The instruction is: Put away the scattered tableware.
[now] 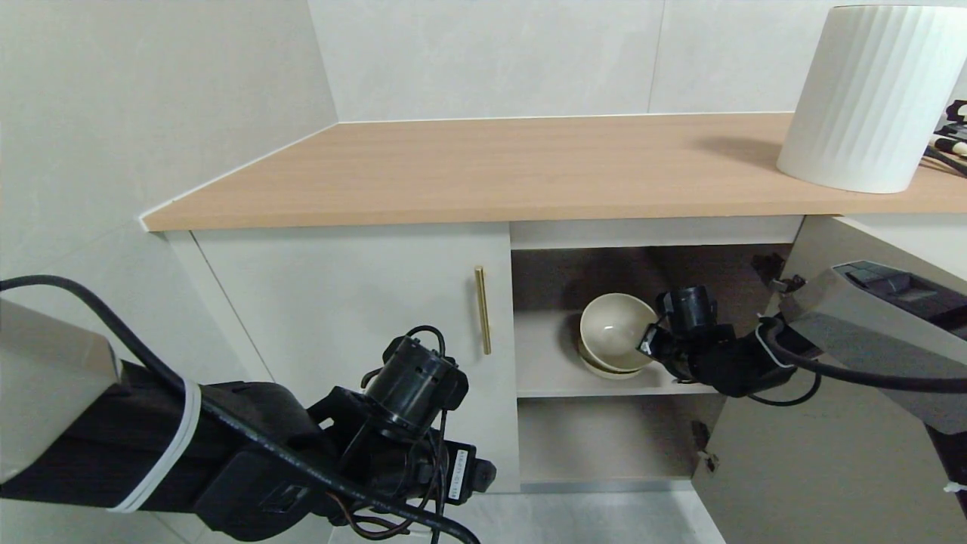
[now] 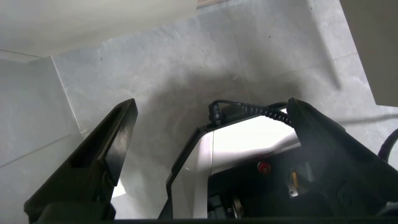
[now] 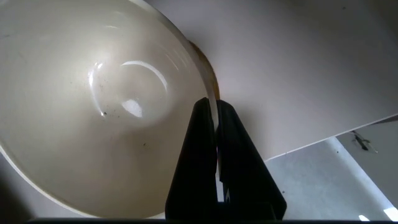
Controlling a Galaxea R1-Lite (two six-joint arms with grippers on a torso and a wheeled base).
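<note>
So the whole thing hangs on the right gripper [image 1: 648,340] and the bowl [image 1: 612,326]. The bowl is inside the cabinet, over the upper shelf [image 1: 544,363], toward the shelf's middle and near its front edge. It's tipped up, mouth facing out of the cabinet and upward rather than sitting level. The fingers come in from the bowl's right side and are pinched onto its rim, one finger inside and one outside. The right wrist view shows that nicely: gripper [image 3: 214,109] closed on the thin edge, with the rest of the bowl [image 3: 93,106] spreading away from it. A bowl's round, so there's no real long axis, just the tilt to think about.

Under it sits a second bowl [image 1: 604,369], flat on the shelf. The held one looks like its base is already resting in that one, though I can't say for sure they touch. My guess is the next bit is tipping it level so it nests, then letting go.

The left gripper [image 2: 211,109] hangs low in front of the closed door [image 1: 347,317], fingers spread wide with nothing in them, pointing at the floor. It's well away from the bowls, so the right arm is clearly the nearer one.

Count:
- two bowls that I can make out
- one gold handle [image 1: 482,310]
- one white ribbed container [image 1: 869,98] at the countertop's [image 1: 491,166] right end
</note>
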